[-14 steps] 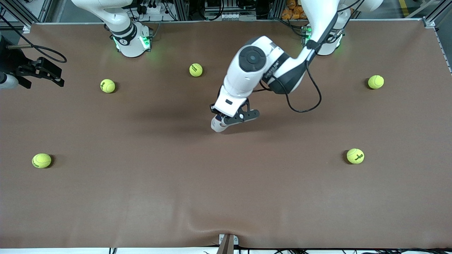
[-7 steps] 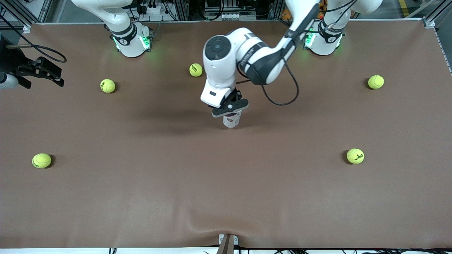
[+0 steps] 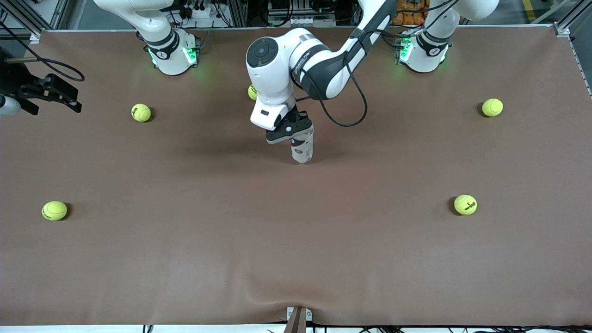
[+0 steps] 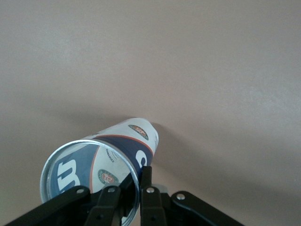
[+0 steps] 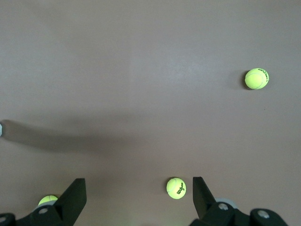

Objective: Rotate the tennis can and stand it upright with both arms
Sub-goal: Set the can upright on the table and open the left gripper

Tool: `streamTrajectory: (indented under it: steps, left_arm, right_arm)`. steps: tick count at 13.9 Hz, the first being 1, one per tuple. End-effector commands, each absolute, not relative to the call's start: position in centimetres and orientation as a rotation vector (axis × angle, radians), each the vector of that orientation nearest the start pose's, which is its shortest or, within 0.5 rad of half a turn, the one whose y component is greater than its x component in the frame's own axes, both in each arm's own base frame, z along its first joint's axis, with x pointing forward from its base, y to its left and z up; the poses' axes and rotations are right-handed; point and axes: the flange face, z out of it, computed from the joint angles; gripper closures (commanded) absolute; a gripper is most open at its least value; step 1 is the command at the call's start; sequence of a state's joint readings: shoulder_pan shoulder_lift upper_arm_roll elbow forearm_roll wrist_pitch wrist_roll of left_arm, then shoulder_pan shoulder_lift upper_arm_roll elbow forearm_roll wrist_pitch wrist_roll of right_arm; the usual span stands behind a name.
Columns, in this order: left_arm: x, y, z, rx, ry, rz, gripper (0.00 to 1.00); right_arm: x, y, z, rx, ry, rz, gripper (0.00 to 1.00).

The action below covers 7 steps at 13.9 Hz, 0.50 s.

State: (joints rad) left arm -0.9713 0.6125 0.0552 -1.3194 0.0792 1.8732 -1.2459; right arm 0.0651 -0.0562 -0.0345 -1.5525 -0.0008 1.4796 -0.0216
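Note:
The tennis can (image 3: 302,149) is a clear tube with a white and navy label. Its bottom end rests on the brown table (image 3: 296,240) near the middle, and its silver rim (image 4: 87,181) is raised and tilted. My left gripper (image 3: 289,129) is shut on that rim, one finger (image 4: 146,175) outside the wall and the other inside the mouth. In the left wrist view the tennis can (image 4: 134,141) slants down to the mat from the left gripper (image 4: 136,190). My right gripper (image 3: 69,98) waits open over the table's edge at the right arm's end, and in its own view the right gripper (image 5: 138,200) holds nothing.
Several yellow tennis balls lie scattered: one (image 3: 141,112) near the right arm's base, one (image 3: 252,92) half hidden by the left arm, one (image 3: 492,107), one (image 3: 465,204), one (image 3: 54,210). Below the right gripper lie a ball (image 5: 176,188) and another (image 5: 257,78).
The left arm has swung toward the robots' bases with the can's rim in its grip. The can's bottom stayed on the table and more of its side shows. The right arm kept still.

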Motion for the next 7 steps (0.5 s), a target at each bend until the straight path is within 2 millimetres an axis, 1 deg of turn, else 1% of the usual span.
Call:
streamTrajectory:
  steps: [1,7]
  left_arm:
    - [43.8,-57.34,37.46,-2.982,-0.442,-0.127,1.0]
    - [44.16,-57.19,37.36,-2.99,-0.436,-0.128,1.0]
  right_arm:
    - [51.83,1.2,66.12,-3.124,-0.091,0.019,0.0]
    - [51.86,1.37,66.03,-3.124,-0.096,0.024,0.0]
